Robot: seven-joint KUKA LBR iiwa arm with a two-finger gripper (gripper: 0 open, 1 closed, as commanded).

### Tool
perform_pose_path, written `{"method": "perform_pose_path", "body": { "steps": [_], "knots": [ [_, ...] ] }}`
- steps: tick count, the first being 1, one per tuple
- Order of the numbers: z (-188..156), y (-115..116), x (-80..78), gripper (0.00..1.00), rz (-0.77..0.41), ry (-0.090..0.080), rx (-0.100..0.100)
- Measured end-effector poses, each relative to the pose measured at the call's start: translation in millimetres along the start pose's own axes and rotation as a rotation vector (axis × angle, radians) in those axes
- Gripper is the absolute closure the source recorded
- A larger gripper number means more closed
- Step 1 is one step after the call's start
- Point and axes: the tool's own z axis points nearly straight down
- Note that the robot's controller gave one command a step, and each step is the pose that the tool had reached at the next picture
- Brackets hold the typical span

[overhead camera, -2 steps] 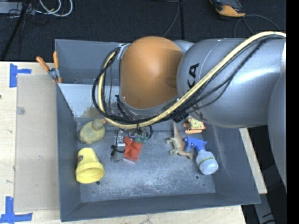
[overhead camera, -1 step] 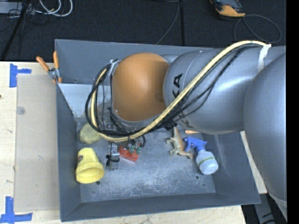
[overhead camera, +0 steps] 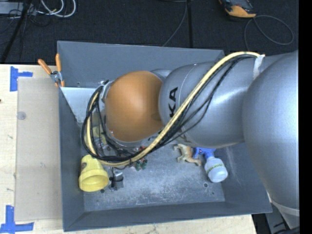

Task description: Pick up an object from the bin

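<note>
Matt grey metal bin (overhead camera: 161, 199); glossy yellow plastic cup (overhead camera: 92, 174).

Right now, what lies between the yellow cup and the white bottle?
Camera view: the gripper beside the yellow cup, then bare bin floor to the white bottle.

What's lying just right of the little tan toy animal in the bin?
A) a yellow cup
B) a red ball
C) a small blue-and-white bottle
C: the blue-and-white bottle lies beside the tan toy animal on its right; the yellow cup sits far off at the lower left.
</note>
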Motion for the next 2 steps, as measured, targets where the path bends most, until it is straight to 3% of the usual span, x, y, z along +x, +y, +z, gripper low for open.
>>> {"method": "perform_pose_path", "body": {
  "steps": [1,2],
  "knots": [
    [22.2,3.6,-3.0,0.0,0.106,-0.003,0.0],
    [82.7,-0.6,-30.2,0.0,-0.177,-0.016,-0.001]
  ]
}}
